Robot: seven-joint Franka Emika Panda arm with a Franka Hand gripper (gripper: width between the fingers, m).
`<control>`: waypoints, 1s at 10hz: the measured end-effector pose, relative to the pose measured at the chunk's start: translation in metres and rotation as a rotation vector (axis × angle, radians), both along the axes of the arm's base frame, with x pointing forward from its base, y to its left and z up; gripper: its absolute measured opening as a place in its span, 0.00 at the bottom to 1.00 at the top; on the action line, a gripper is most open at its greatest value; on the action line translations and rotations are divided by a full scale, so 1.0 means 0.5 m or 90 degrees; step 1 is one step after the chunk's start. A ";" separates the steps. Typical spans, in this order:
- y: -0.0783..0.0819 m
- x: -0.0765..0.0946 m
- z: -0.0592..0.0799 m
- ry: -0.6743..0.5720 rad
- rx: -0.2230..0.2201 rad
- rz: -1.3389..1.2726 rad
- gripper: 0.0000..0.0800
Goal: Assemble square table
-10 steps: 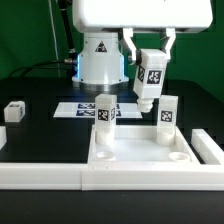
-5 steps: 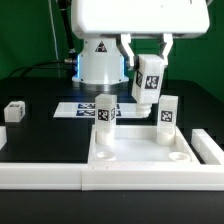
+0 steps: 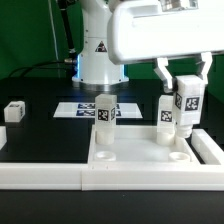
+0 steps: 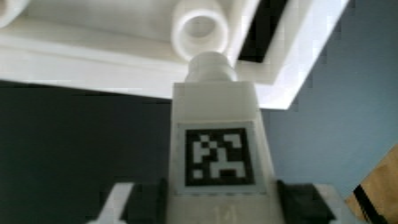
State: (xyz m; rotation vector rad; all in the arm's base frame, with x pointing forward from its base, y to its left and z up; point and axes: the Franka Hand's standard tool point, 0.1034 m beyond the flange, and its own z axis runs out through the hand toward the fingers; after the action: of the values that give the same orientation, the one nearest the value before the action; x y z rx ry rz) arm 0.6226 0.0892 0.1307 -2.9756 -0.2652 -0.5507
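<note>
The square table's white slab (image 3: pixel 140 150) lies upside down inside the rail corner, with two tagged legs (image 3: pixel 104 112) (image 3: pixel 166 112) standing in its far sockets. Its near sockets (image 3: pixel 180 156) are bare. My gripper (image 3: pixel 186 92) is shut on a third white tagged leg (image 3: pixel 186 104), held upright above the slab's right side, beside the standing right leg. In the wrist view that leg (image 4: pixel 217 120) runs out from between the fingers (image 4: pixel 135 198), its tip pointing toward a round socket (image 4: pixel 203 30) in the slab (image 4: pixel 89 45). A fourth leg (image 3: pixel 14 111) lies on the black table at the exterior view's left.
A long white border rail (image 3: pixel 40 173) runs along the front and up the right side (image 3: pixel 210 146). The marker board (image 3: pixel 80 108) lies flat behind the slab. The robot's base (image 3: pixel 98 55) stands at the back, in front of a green backdrop.
The gripper has carried the held leg toward the exterior view's right, from above the slab's middle to beside the standing right leg, and closer to the camera.
</note>
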 end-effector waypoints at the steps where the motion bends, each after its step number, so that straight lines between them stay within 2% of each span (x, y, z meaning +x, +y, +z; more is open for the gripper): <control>1: 0.004 -0.003 -0.004 0.004 -0.006 0.000 0.36; 5: -0.003 -0.002 -0.006 0.004 -0.007 -0.002 0.36; 7: -0.024 -0.003 -0.016 -0.012 -0.015 -0.001 0.36; 10: -0.023 0.002 -0.022 -0.016 -0.015 -0.002 0.36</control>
State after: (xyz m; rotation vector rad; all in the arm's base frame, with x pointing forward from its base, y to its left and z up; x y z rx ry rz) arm 0.6238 0.0780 0.1196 -2.9937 -0.2718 -0.5887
